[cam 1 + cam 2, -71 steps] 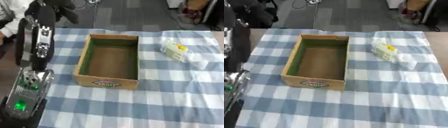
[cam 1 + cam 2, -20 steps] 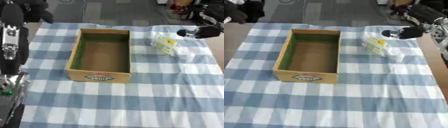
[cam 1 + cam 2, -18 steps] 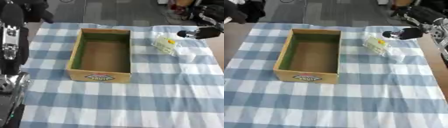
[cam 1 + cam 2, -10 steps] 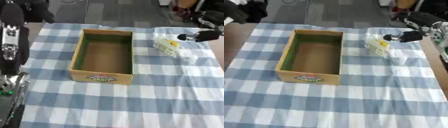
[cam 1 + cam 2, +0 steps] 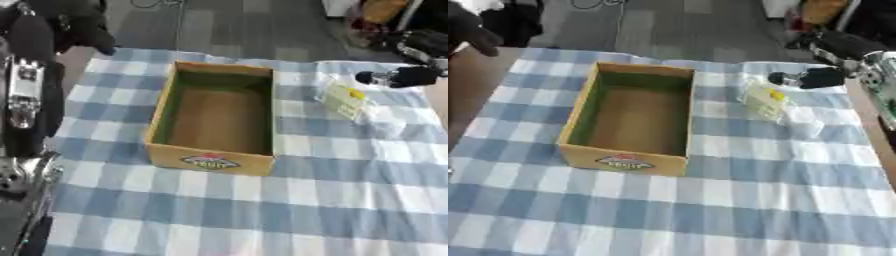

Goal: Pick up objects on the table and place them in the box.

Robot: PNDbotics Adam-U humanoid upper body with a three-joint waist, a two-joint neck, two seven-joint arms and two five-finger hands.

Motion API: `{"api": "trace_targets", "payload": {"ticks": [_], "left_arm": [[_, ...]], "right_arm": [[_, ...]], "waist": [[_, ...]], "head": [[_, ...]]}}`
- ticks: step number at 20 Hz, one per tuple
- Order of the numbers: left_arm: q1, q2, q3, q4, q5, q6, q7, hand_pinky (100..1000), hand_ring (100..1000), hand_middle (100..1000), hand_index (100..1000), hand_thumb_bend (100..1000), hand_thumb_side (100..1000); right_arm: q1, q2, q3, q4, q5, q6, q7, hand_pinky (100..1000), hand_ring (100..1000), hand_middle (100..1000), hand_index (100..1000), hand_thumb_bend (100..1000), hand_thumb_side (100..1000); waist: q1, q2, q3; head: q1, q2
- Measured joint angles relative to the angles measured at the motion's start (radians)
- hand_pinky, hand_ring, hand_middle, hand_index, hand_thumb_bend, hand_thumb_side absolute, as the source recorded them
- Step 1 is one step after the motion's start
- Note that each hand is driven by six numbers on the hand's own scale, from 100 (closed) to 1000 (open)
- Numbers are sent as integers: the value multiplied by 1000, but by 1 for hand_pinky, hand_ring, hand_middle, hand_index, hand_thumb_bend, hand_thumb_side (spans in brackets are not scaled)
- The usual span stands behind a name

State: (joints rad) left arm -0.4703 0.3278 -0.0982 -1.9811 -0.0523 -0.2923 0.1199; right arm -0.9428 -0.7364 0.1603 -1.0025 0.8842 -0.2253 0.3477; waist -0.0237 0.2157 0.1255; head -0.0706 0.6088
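Since a second ago the right hand [image 5: 811,78] has come down to hover just beyond one clear, yellow-labelled packet [image 5: 765,102]; its finger posture is unreadable. One empty cardboard box [image 5: 634,117] sits mid-bench [image 5: 737,210]. Left hand is hidden.

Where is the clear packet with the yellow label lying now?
The clear packet lies on the checked cloth, right of the cardboard box, just below the right hand.

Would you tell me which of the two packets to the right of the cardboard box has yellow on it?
The pale packet with yellow marking, lying nearer the box and right hand. The clear plastic packet beside it shows no yellow.
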Motion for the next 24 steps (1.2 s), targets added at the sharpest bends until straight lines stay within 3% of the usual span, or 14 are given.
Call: {"api": "trace_targets", "payload": {"ticks": [24], "left_arm": [[-25, -8, 0, -2, 4, -2, -13, 564, 433, 570, 714, 350, 850]], "right_arm": [[-5, 33, -6, 55, 20, 13, 14, 978, 860, 824, 906, 656, 1000]], "waist": [[-4, 28, 18]], "head": [[-1, -41]]}}
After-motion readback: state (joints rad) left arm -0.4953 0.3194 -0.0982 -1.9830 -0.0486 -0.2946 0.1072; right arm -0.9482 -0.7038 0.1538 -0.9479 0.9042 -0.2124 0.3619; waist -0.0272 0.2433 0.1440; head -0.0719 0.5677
